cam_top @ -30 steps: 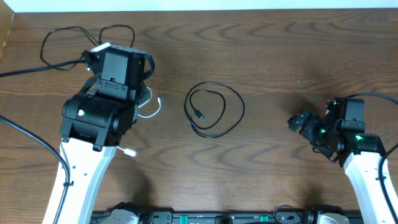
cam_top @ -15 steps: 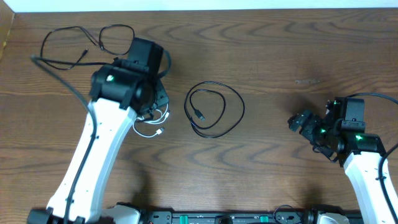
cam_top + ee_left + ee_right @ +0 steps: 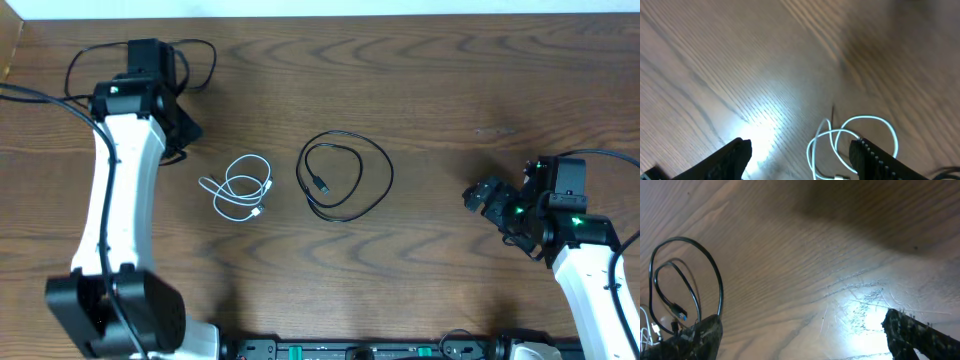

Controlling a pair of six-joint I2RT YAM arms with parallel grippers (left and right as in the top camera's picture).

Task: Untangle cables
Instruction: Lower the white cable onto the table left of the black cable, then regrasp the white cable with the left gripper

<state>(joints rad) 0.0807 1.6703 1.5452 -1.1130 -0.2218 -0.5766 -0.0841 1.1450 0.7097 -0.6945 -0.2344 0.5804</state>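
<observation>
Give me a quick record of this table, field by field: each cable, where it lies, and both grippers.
white cable: thin white cord, loose loops, left of centre on the brown wooden table, apart from the others
centre cable: thin black coiled cord, alone mid-table
third cable: thin black looped cord, far left corner, partly hidden by the left arm
left gripper: open, empty, near the white cord
right gripper: open, empty, at the right side

The left gripper (image 3: 801,147) hovers with jaws parted, empty; the right gripper (image 3: 800,325) sits spread wide, empty.
</observation>
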